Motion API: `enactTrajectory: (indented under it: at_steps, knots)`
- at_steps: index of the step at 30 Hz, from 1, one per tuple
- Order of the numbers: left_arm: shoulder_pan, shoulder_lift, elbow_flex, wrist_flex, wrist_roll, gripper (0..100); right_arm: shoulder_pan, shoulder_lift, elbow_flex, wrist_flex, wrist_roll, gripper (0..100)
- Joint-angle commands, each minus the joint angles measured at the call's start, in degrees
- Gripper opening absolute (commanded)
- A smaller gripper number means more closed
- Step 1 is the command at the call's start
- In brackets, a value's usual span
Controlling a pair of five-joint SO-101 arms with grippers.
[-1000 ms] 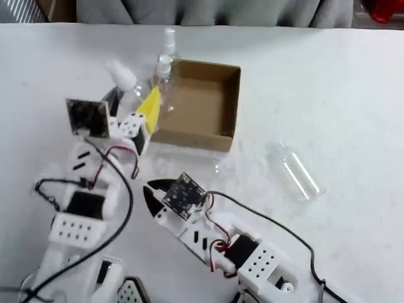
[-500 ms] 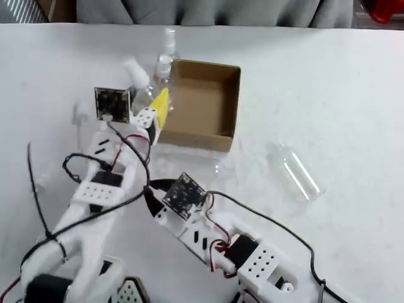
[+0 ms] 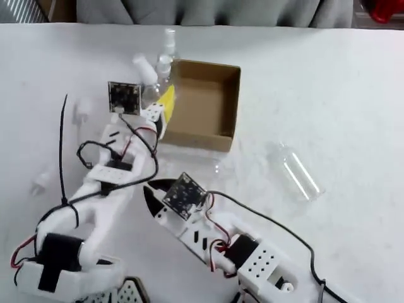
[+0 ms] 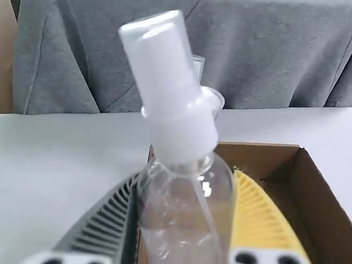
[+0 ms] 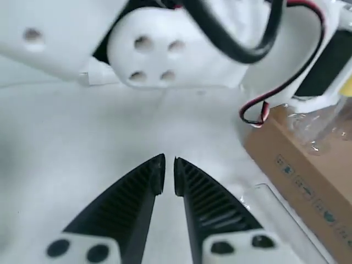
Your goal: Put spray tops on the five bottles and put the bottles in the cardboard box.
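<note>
As the high view has it, left arm: stretched from the near-left corner up to the box's left wall. The left gripper [image 3: 158, 106], one yellow finger and one dark, is clamped round a clear plastic bottle [image 3: 149, 89] with a white spray top [image 3: 142, 66] fitted. The bottle is tilted, just beside the wall and not over the opening.
Box: open brown cardboard box [image 3: 228, 101], floor bare as far as I can see, no bottle in it.
Other bottles: two capped clear bottles [image 3: 168, 39] stand upright outside the box's far-left corner. One uncapped clear bottle [image 3: 297, 172] lies on the white table [image 3: 353, 95], well apart from the box on its right in this view. A faint clear shape [image 3: 218, 168] by the box's near wall may be the fifth; cannot be sure.
Loose bits: small white pieces [image 3: 41, 183] on the table at the left, perhaps spray tops; too small to tell.
Right arm: right gripper [image 3: 150, 189] low over the table, in front of the box.
Left wrist view: ribbed fingers pressed on the bottle's body [image 4: 184, 220], top [image 4: 170, 88] seated on the neck, box [image 4: 280, 181] close behind.
Right wrist view: black ribbed gripper [image 5: 169, 165] closed to a hairline gap, nothing between the fingers.
Progress, my reading: three bottles capped, none boxed. At least one bottle needs a top, and all five remain to be loaded.
</note>
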Motion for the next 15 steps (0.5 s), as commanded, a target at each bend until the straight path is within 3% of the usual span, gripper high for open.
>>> enactTrajectory:
  at_steps: [1, 15]
  knots:
    - [0.57, 0.75, -4.75, -1.85, -0.53, 2, -0.40, 0.22, -0.79, 0.04, 0.79, 1.5]
    - [0.40, 6.64, -6.86, -1.93, -0.53, 2, -0.40, 0.22, -0.79, 0.13, 0.79, 1.5]
